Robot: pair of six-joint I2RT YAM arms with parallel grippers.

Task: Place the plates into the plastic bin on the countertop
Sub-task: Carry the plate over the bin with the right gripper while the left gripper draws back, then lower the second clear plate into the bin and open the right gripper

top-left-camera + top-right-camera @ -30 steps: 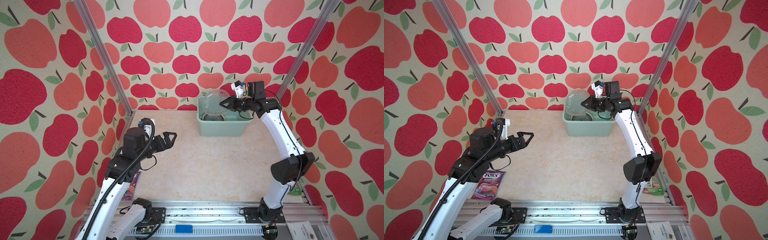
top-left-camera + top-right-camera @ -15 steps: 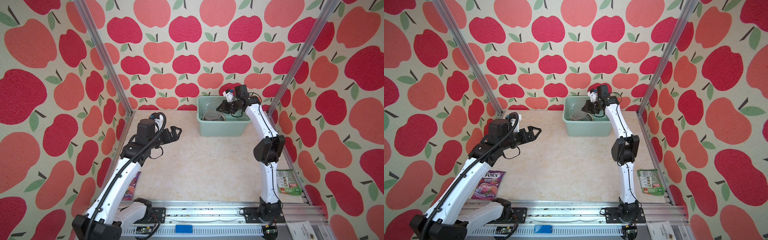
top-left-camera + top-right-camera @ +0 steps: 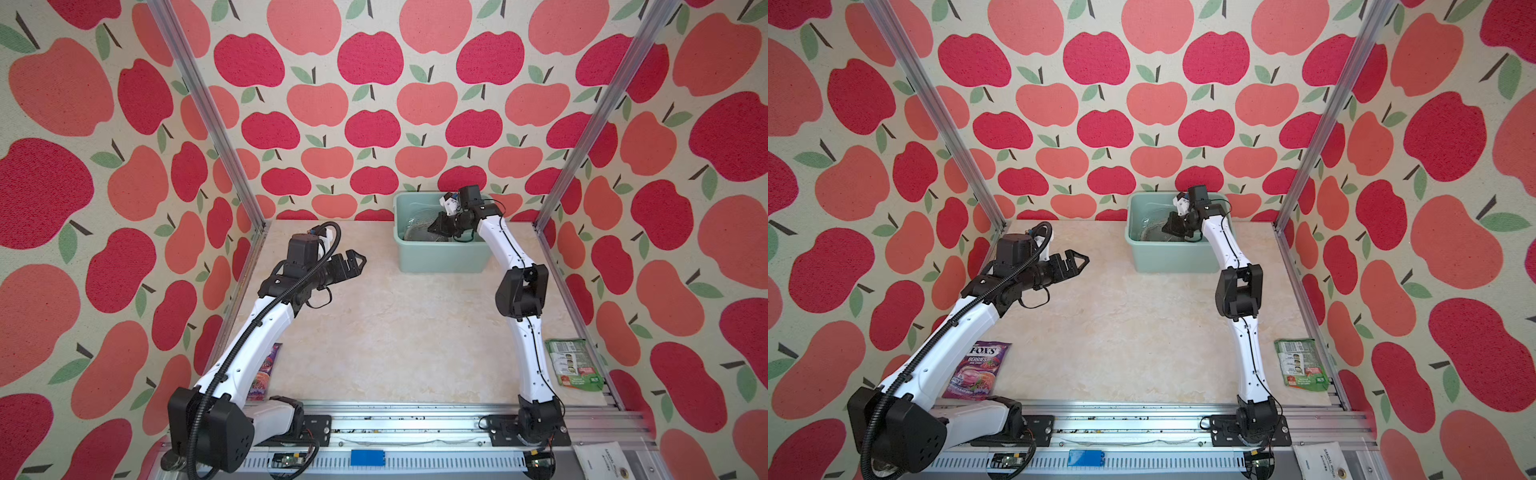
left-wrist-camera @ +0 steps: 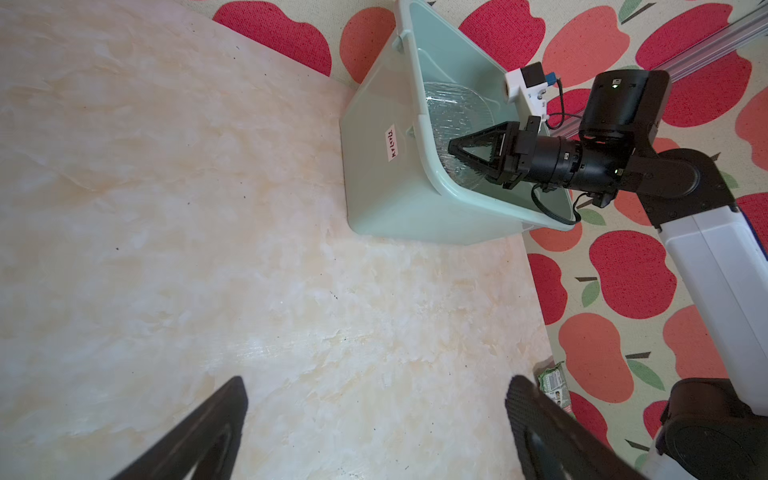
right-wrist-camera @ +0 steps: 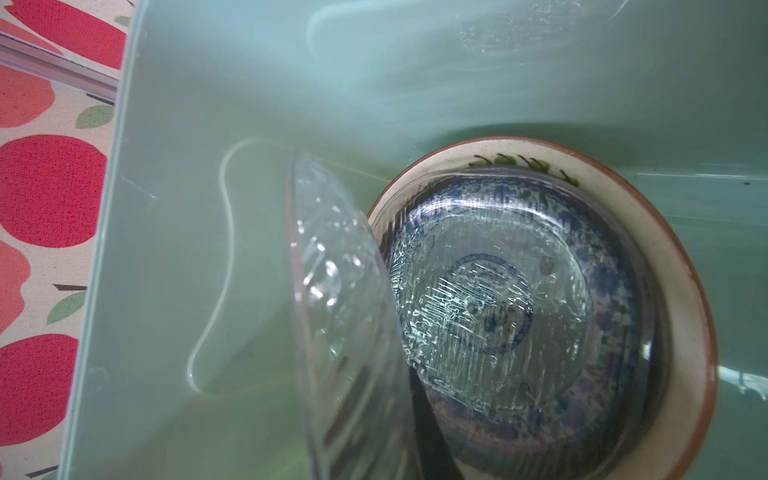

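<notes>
Being gripped by its rim between the closed right jaws is a clear glass plate (image 5: 340,311), which is being held on edge and tilted inside the green bin (image 3: 440,257). The right jaws are being reached down between the bin's walls, as is being shown in both top views and by the left wrist camera, where ribbed clear glass is being seen around their tips. Just beside the gripped plate a stack is being carried on the bin floor. It is being made up of a cream plate (image 5: 665,249) with a brown edge and green leaf marks at the bottom, a blue patterned plate (image 5: 602,266) on it, and a second clear glass plate (image 5: 490,311) lying flat on top. The tilted plate's lower edge is being seen close to this stack, but whether the two are touching cannot be told. The bin is being supported by the table (image 3: 395,332), close to the apple-patterned back wall.

The left jaws are being held wide open with nothing between them, raised above the bare table and pointed toward the bin, well apart from it. A purple sweet packet (image 3: 976,370) is lying on the table near its front edge. A green packet (image 3: 573,368) is lying near the table's front edge, near the right arm (image 3: 519,353).
</notes>
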